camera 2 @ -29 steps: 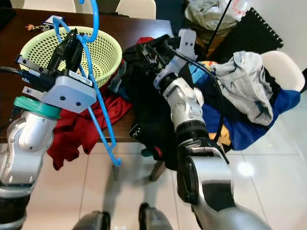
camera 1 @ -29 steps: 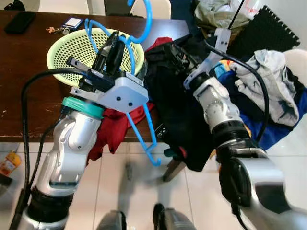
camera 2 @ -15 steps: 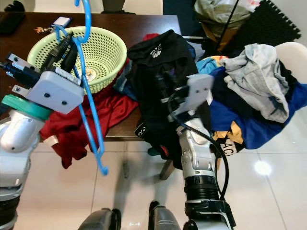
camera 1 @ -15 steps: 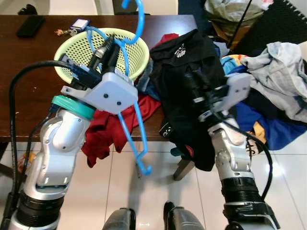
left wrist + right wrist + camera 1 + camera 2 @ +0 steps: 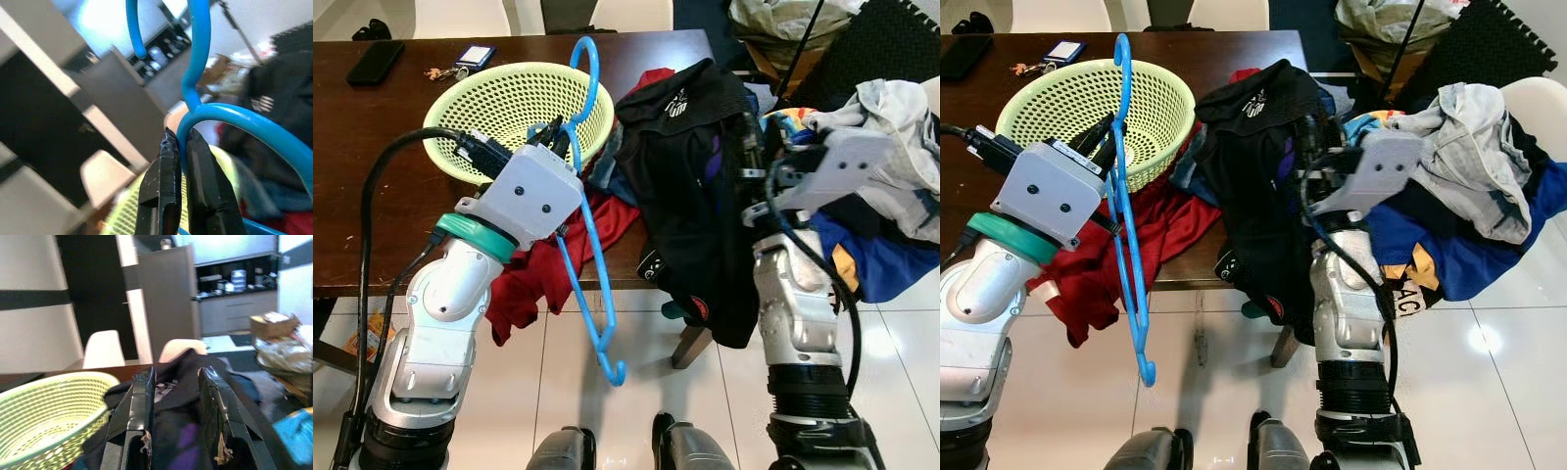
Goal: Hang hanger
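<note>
Compared with the earlier frames, the left arm is sitting lower and closer to the body, so the blue hanger (image 5: 591, 211) is now held lower, with its hook still free above the green basket (image 5: 499, 103). The right arm has moved to the right, still over the clothes, and is now standing upright at the worktop edge.

The left pincer (image 5: 182, 147) is pinching the hanger at the neck, just below the hook; its two black fingers (image 5: 161, 186) are pressing together on the blue wire. The hanger is tilting, with the hook uppermost near the basket's rim and the lower bar ending in a curled tip above the white floor tiles (image 5: 578, 392), beyond the worktop edge.

The right pincer (image 5: 175, 396) is pointing toward the black garment (image 5: 690, 186), with its fingers spread apart and nothing between them. The garment is draping over the front edge of the dark wooden worktop (image 5: 372, 196) and hanging toward the floor.

The basket is standing on the worktop. A red cloth (image 5: 543, 269) is lying just beside it and trailing over the edge, behind the hanger. A heap of mixed clothing (image 5: 1469, 186), grey, blue and yellow, is lying to the right of the black garment. A dark phone (image 5: 374, 61) and a set of keys with a tag (image 5: 462, 61) are lying at the far side of the worktop.
</note>
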Robot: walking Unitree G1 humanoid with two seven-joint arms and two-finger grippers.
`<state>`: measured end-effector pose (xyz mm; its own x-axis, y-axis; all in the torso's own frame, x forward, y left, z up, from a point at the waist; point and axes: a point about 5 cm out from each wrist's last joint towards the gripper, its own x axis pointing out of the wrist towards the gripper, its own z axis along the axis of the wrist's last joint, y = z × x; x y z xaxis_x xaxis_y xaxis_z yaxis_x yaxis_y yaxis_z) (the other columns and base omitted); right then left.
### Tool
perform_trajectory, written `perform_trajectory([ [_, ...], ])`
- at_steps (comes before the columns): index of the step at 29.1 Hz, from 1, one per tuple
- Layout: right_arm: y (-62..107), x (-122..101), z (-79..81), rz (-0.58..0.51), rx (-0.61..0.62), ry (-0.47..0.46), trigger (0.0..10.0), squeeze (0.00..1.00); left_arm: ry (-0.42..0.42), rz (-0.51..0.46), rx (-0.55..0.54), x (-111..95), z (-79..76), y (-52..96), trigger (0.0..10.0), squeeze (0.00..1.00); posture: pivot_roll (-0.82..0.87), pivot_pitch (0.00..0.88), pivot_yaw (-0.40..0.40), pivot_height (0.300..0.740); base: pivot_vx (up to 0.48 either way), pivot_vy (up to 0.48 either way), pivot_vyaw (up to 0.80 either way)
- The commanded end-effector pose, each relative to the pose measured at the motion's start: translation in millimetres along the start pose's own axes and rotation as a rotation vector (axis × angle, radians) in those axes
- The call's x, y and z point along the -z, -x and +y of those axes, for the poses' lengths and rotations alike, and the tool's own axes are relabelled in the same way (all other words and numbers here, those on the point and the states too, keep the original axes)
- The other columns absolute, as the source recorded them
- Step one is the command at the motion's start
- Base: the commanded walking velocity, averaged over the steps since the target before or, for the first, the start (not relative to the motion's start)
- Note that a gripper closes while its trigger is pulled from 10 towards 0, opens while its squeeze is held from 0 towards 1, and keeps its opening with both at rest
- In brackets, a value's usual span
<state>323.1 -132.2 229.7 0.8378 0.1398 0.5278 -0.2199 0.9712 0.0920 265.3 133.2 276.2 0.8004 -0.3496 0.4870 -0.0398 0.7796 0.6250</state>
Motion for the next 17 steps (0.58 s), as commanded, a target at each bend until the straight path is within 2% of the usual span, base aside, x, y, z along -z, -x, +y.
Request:
perform_trajectory([
  [1,-3.0,0,6.5,0.0,-0.031,0.003,10.0,0.0,-0.063,-0.05,-0.027,-5,3.8,-3.9,10.0,0.0,0.07,0.082,0.036,0.74,0.0,0.0,0.0],
  [4,-3.8,0,8.2,0.001,-0.046,0.0,10.0,0.0,-0.074,-0.058,-0.026,-6,4.3,-4.9,10.0,0.0,0.07,0.082,0.036,0.74,0.0,0.0,0.0],
  [6,3.7,1,36.2,0.056,-0.293,-0.014,10.0,0.0,-0.121,-0.082,-0.085,-8,13.5,-10.9,10.0,0.0,0.06,0.083,0.037,0.74,0.0,0.0,0.0],
  [7,3.7,1,36.2,0.056,-0.293,-0.014,10.0,0.0,-0.121,-0.082,-0.085,-8,13.5,-10.9,10.0,0.0,0.06,0.083,0.037,0.74,0.0,0.0,0.0],
  [8,12.4,6,52.0,0.097,-0.436,-0.021,10.0,0.0,-0.153,-0.098,-0.133,-10,21.5,-15.1,10.0,0.0,0.06,0.081,0.041,0.74,0.0,0.0,0.0],
  [9,12.4,6,52.0,0.097,-0.436,-0.021,10.0,0.0,-0.153,-0.098,-0.133,-10,21.5,-15.1,10.0,0.0,0.06,0.081,0.041,0.74,0.0,0.0,0.0],
  [10,19.2,9,61.9,0.126,-0.523,-0.026,10.0,0.0,-0.171,-0.106,-0.164,-11,26.9,-17.7,10.0,0.0,0.06,0.081,0.041,0.74,0.0,0.0,0.0],
  [12,37.8,32,98.0,0.237,-0.787,0.008,10.0,0.0,-0.26,-0.113,-0.283,-12,50.9,-24.3,10.0,0.0,0.08,0.072,0.029,0.74,0.0,0.0,0.0],
  [13,37.8,32,98.0,0.237,-0.787,0.008,10.0,0.0,-0.26,-0.113,-0.283,-12,50.9,-24.3,10.0,0.0,0.08,0.072,0.029,0.74,0.0,0.0,0.0],
  [15,51.1,45,114.8,0.288,-0.941,0.042,10.0,0.0,-0.29,-0.109,-0.339,-12,60.6,-26.0,10.0,0.0,0.08,0.07,0.028,0.74,0.0,0.0,0.0],
  [17,55.8,54,125.9,0.314,-1.002,0.066,10.0,0.0,-0.3,-0.111,-0.356,-12,62.5,-27.1,10.0,0.0,0.09,0.068,0.019,0.74,0.0,0.0,0.0],
])
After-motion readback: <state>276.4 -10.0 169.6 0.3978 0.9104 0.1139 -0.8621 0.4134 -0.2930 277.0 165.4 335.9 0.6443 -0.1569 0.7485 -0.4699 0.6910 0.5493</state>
